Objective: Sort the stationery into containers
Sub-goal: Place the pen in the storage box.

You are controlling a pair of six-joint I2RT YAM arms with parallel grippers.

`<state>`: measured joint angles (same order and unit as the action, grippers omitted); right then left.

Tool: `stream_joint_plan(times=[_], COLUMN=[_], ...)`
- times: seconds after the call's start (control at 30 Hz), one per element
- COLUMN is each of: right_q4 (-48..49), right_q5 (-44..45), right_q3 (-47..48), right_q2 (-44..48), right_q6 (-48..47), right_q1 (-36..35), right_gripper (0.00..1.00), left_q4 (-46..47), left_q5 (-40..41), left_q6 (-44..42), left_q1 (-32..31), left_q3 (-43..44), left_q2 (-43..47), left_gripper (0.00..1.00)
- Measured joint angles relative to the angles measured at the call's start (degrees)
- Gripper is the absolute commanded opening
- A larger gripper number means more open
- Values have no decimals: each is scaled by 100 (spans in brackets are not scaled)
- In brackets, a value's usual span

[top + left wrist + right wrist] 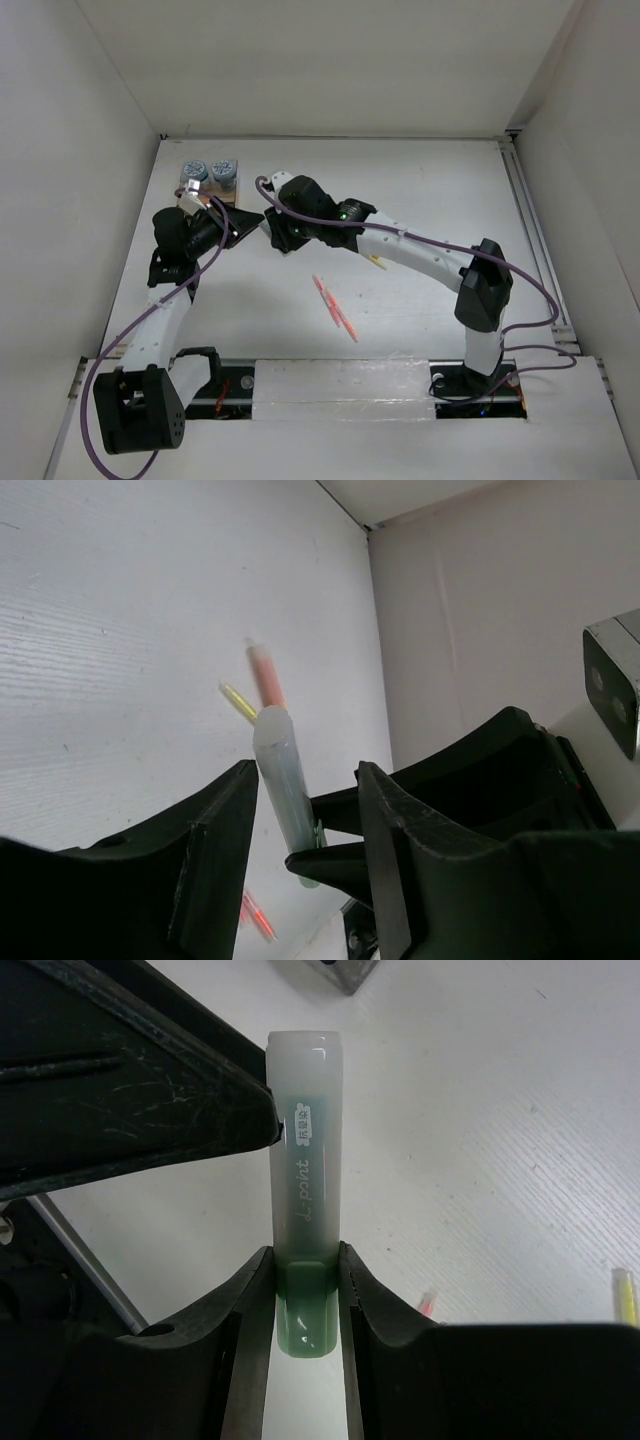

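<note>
R gripper (305,1260) clamps green highlighter (305,1160) by its base, upright at frame centre. L gripper (307,775) straddles the cap; grip unclear. Looks light, stiff, slick plastic: pinch flat sides, mid-barrel.

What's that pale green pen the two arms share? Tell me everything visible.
A light green translucent plastic highlighter with a frosted whitish cap and small printed lettering. It is held above the white table, its darker green end clamped in the right gripper's jaws; a jaw of the left gripper touches its cap.
</note>
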<state>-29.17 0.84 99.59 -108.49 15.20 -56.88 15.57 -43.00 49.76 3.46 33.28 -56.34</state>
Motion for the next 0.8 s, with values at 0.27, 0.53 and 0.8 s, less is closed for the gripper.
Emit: stream_joint_plan(times=[0.27, 0.53, 0.8], right_q4=[4, 151, 229], right_q5=[-243, -557, -562], right_q3=[0, -11, -24], right_q2=[0, 9, 11], right_q6=[-2, 0, 2], right_q1=[-22, -37, -44], right_gripper=[0, 0, 0], left_q4=[0, 2, 42], left_q5=[2, 20, 33], left_q6=[-70, -101, -55], left_q1=[0, 2, 9], left_q3=[0, 0, 0], left_q2=[0, -24, -52], left_gripper=[48, 24, 0])
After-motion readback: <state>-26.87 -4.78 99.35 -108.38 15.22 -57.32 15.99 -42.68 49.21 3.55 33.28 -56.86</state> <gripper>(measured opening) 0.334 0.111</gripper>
